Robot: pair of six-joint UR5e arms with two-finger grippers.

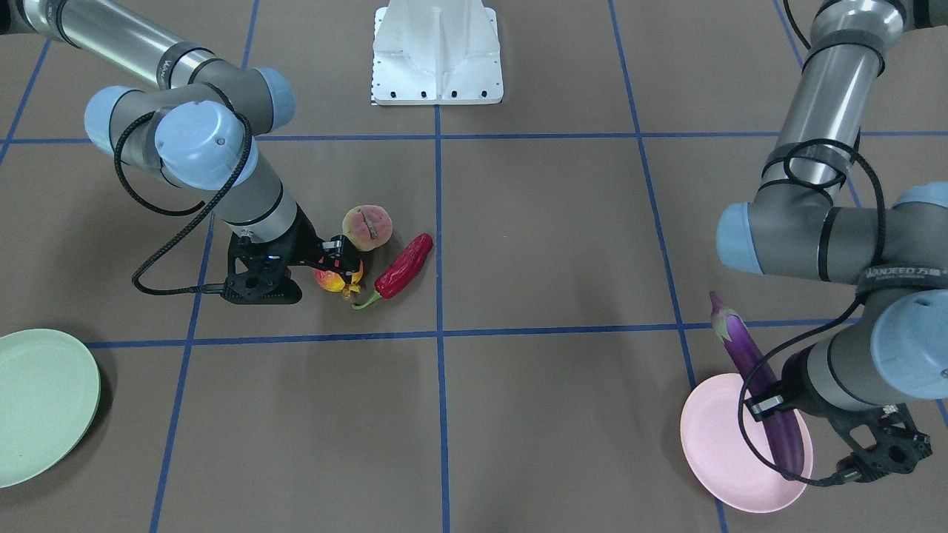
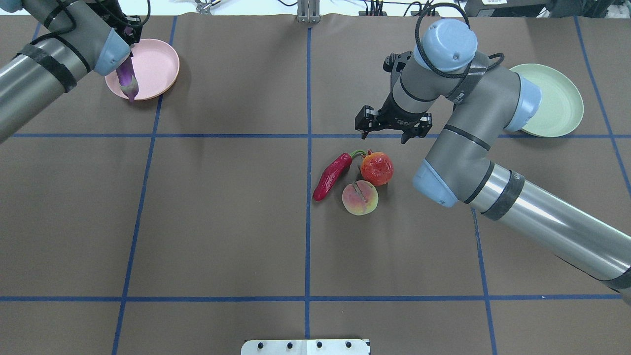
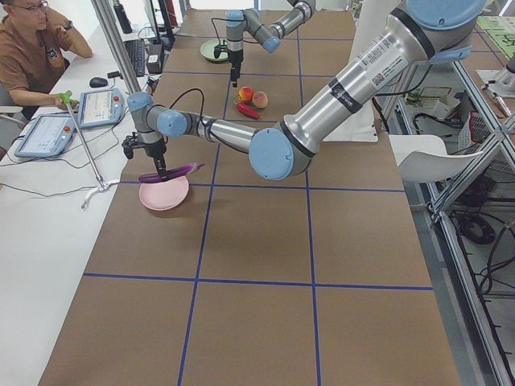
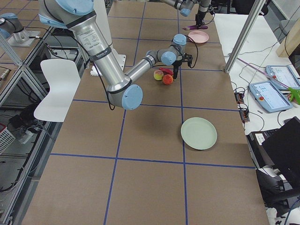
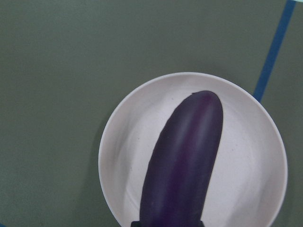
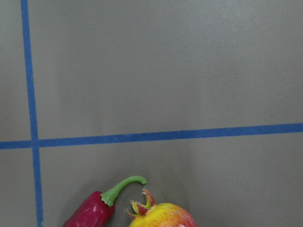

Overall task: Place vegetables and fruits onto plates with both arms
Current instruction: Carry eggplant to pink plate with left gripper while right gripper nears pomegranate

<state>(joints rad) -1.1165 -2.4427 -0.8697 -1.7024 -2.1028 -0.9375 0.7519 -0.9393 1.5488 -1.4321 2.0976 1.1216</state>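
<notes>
Two grippers are over a brown table with blue tape lines. The left gripper is squeezed tight on the long shiny purple eggplant. It holds the eggplant over the round pale pink plate. The fat round end is near the edge of the plate, and the pale stem end sticks out past the rim. I cannot tell if the eggplant touches the plate.

The right gripper hangs just above the round red-and-yellow fruit with a little crown, and its fingers look spread apart. That fruit lies on the table. The pale pink-yellow peach sits right beside it. The wrinkly red chili pepper lies on its other side, with its green stem curling up to the crown. The round pale green plate is well apart from these three.
</notes>
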